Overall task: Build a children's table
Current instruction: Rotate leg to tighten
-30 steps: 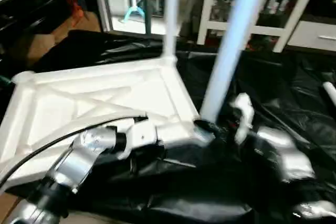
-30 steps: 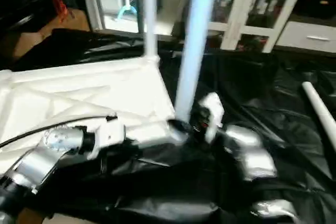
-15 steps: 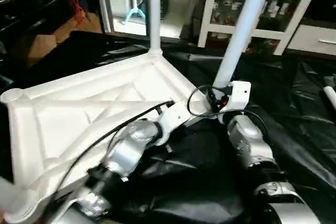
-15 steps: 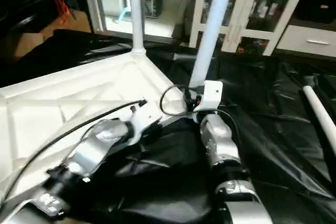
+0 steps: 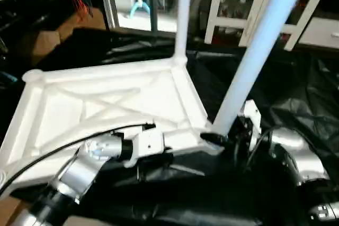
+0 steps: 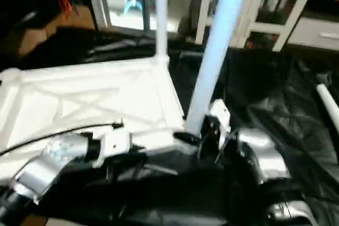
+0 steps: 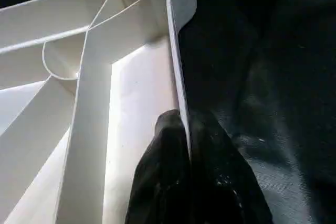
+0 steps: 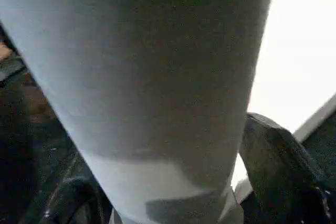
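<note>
Tabletop, white plastic, X-ribbed underside up (image 5: 106, 104), lies on black sheeting (image 5: 296, 88). Left fingers (image 7: 173, 150) pinch its 6 o'clock rim. White tubular leg (image 5: 254, 56) stands in 5 o'clock socket; right fingers (image 8: 278, 166) straddle it, grip uncertain.

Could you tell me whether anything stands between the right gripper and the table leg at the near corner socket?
Nothing visible does. The right gripper sits at the base of the near leg, its fingers on either side of the tube where it enters the tabletop corner. Whether they touch it I cannot tell.
</note>
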`<state>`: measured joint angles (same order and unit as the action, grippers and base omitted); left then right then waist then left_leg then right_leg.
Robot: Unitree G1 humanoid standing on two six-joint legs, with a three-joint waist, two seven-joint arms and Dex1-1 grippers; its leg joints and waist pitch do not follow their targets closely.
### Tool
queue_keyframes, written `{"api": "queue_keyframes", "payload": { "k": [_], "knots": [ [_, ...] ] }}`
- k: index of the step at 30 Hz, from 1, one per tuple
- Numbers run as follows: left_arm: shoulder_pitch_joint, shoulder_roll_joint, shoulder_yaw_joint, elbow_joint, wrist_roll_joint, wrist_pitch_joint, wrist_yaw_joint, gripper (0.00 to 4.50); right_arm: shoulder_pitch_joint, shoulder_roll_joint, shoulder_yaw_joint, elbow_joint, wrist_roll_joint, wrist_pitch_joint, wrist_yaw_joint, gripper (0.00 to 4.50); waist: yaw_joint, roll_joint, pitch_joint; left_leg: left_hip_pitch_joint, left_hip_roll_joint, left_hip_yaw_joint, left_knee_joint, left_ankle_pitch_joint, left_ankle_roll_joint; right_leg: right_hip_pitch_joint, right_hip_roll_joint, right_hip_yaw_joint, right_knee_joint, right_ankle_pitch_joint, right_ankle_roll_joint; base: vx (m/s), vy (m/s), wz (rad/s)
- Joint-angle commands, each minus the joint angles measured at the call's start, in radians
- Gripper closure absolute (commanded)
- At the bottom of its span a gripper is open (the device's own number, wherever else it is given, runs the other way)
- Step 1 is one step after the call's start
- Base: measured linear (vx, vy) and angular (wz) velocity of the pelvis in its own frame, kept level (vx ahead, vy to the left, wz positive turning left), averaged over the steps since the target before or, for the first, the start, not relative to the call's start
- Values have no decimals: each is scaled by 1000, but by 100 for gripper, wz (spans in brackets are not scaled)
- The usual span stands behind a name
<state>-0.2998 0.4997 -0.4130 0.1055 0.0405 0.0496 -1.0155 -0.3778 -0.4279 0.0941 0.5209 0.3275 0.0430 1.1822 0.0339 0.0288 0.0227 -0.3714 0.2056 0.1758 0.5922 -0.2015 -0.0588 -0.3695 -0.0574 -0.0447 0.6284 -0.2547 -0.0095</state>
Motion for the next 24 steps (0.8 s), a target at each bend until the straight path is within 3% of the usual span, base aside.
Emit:
{"api": "queue_keyframes", "payload": {
  "k": [1, 7, 11, 14, 19, 21, 24],
  "knots": [
    [23, 24, -31, 33, 4, -33, -54, 450, -1, -39, -64, 7, 36, 5, 2, 134, 0, -9, -42, 12, 33, -4, -58, -86, 93, 39, -68, 39, -64, 130, -255, 0, 0, 0],
    [20, 25, -35, 33, 0, -37, -64, 450, 15, -20, -56, -36, 86, 39, -4, 179, 4, -9, -48, 8, 29, -5, -51, -22, 107, 42, -66, 39, -54, 220, -254, 0, 0, 0],
    [20, 29, -35, 32, 4, -38, -65, 450, 16, 10, -85, -39, 80, 55, -31, 197, 5, -10, -47, 8, 28, -5, -50, -24, 108, 42, -67, 39, -54, 200, -249, 0, 0, 0],
    [18, 28, -35, 45, 23, -43, -49, 450, 15, 30, -85, -15, 49, 40, -94, 205, 1, -9, -44, 10, 28, -5, -54, -51, 91, 38, -67, 39, -59, 139, -246, 0, 0, 0],
    [8, -5, -50, 46, 54, 37, 9, 450, -6, 97, -67, 88, -38, 41, -358, 213, -9, -7, -39, 13, 29, -5, -61, -69, 54, 34, -68, 41, -62, 94, -248, 0, 0, 0],
    [-8, -31, -63, 60, 93, 87, 53, 450, -27, 148, -82, 138, -61, 46, -495, 217, -17, -5, -39, 16, 28, -6, -63, -100, 26, 35, -69, 42, -67, 47, -246, 0, 0, 0],
    [-54, -127, -78, 103, 143, 223, 161, 450, -76, 242, -125, 241, -104, 32, -800, 224, -23, -2, -41, 21, 28, -5, -64, -72, -4, 32, -69, 45, -65, 77, -253, 0, 0, 0]
  ]
}}
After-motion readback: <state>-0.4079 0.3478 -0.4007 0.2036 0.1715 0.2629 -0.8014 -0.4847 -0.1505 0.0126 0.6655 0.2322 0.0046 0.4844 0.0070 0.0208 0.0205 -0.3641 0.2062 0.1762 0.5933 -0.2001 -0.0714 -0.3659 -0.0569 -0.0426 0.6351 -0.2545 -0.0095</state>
